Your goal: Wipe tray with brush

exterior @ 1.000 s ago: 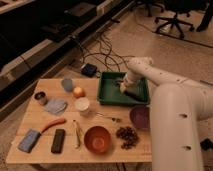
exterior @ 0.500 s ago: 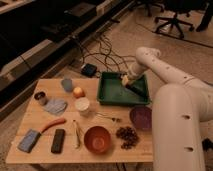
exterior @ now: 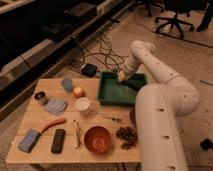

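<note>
Holds pincer pressed together, low over the far part of the tray, near its far rim. Has drawn it back from mid-tray, where seen a second ago, and slightly left. Cannot tell whether clamped on the brush; only a dark streak just right of pincer on the tray floor, brush or shadow. Tray itself unmoved at far right of the desk. Left of tray, apple and white cup; toward the front, brown bowl.
</note>
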Controlling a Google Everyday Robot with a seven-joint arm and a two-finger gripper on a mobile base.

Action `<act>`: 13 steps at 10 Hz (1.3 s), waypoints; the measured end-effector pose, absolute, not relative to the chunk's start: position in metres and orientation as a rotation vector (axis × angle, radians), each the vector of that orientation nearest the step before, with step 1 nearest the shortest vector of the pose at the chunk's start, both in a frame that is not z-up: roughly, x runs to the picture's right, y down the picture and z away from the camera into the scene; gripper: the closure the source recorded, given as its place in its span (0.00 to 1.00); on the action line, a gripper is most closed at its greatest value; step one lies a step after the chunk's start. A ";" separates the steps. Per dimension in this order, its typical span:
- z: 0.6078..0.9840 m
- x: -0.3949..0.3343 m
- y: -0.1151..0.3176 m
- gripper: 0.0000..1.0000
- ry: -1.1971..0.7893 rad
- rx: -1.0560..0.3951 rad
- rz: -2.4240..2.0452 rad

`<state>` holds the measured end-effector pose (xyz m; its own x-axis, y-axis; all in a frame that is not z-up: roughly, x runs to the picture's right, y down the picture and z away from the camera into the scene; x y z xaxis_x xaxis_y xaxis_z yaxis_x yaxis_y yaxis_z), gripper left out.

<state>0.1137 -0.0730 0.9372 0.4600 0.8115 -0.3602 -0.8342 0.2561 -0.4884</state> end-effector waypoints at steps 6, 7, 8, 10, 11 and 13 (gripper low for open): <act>0.926 0.062 -0.046 1.00 0.053 -0.691 1.027; 0.924 0.060 -0.042 1.00 0.053 -0.690 1.022; 0.919 0.056 -0.034 1.00 0.051 -0.695 1.012; 0.907 0.059 -0.016 1.00 0.048 -0.699 1.002; 0.899 0.066 -0.007 1.00 0.046 -0.696 0.999; 0.887 0.070 0.005 1.00 0.045 -0.686 0.992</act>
